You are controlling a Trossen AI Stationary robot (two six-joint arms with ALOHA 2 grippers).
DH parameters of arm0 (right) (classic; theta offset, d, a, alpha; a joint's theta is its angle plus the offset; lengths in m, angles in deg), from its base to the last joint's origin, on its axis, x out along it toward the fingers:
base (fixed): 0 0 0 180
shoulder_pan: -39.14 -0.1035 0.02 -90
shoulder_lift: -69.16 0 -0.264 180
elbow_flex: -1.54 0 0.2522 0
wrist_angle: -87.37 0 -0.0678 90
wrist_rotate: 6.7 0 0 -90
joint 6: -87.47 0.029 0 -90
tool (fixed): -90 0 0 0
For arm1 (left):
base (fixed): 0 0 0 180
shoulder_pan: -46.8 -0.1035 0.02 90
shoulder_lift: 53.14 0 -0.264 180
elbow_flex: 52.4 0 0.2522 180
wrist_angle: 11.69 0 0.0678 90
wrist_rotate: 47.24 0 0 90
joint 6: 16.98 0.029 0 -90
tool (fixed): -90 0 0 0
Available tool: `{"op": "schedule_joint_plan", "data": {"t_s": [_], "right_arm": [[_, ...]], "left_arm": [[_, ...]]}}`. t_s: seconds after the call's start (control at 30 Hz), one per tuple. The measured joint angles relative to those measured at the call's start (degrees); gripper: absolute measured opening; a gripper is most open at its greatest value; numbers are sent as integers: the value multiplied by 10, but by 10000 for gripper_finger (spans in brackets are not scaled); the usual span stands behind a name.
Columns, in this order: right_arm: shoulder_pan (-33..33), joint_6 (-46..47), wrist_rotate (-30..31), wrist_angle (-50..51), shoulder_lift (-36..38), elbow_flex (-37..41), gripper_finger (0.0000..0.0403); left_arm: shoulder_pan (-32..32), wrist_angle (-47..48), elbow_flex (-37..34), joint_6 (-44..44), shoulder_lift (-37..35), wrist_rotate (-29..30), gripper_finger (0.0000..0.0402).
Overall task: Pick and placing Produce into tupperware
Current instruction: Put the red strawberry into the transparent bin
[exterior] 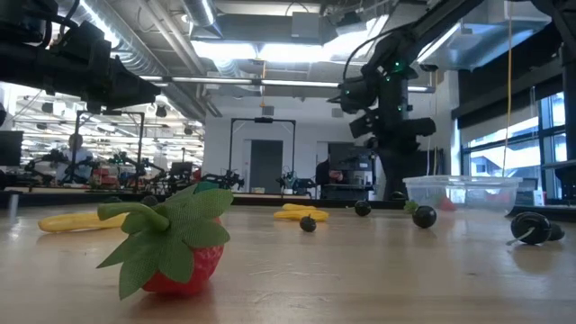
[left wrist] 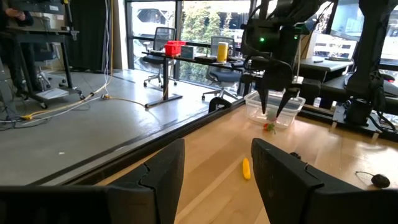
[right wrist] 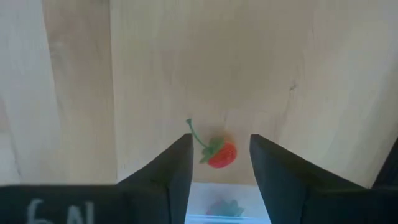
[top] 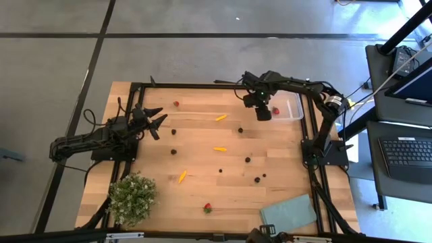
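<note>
We saw the right gripper [right wrist: 219,155] hanging over the clear container [top: 289,106] at the table's far right corner, fingers partly open and holding nothing, a strawberry [right wrist: 221,153] lying below between them. The left gripper [top: 156,119] waited open at the left. Berries [top: 248,160] lay scattered.
</note>
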Motion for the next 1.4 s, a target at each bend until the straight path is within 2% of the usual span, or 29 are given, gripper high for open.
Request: {"op": "schedule_joint_plan", "data": {"t_s": [0.17, 0.43, 0.57, 0.77, 0.93, 1.17, 1.3, 1.4], "right_arm": [[0, -3, 0, 0, 0, 0, 181], [6, -1, 0, -4, 0, 0, 279], [5, -1, 0, -17, 0, 0, 305], [3, -4, 2, -34, 0, 0, 309], [3, -5, 4, -32, 1, 11, 292], [3, -59, 42, -30, 1, 81, 266], [3, -62, 95, -77, 0, 116, 263], [3, -61, 108, -104, 0, 126, 263]], "left_arm": [[0, 0, 0, 0, 0, 0, 179], [0, 0, 0, 0, 0, 0, 179], [0, 0, 0, 0, 0, 0, 179], [0, 0, 0, 0, 0, 0, 179], [0, 0, 0, 0, 0, 0, 179], [0, 0, 0, 0, 0, 0, 179], [0, 0, 0, 0, 0, 0, 179], [0, 0, 0, 0, 0, 0, 179]]}}
